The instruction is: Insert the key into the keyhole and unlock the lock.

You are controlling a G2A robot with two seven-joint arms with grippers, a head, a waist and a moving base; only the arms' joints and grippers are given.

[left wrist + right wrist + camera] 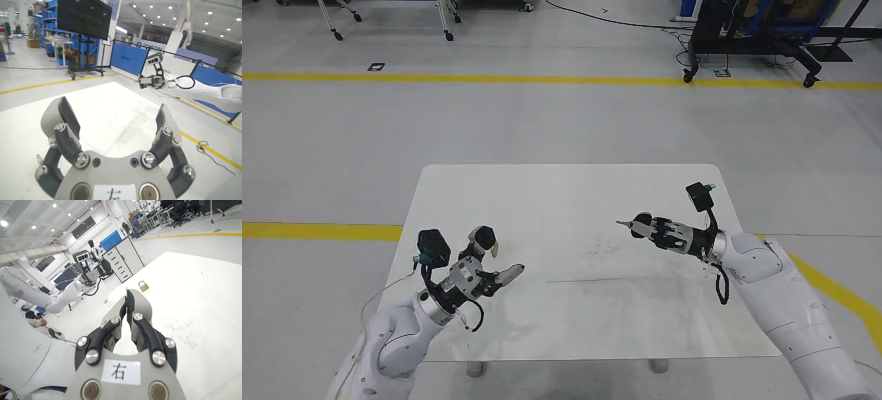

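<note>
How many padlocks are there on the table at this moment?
1. The brass padlock stands on the white table, ahead of the right gripper, apart from it. Another could be hidden under an arm.

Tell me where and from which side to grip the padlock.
Take the padlock by its brass body, jaws across the two narrow edges, coming down from above. It seems to stand upright on the table, so both broad faces can be reached; leave the shackle and the end opposite it free.
</note>
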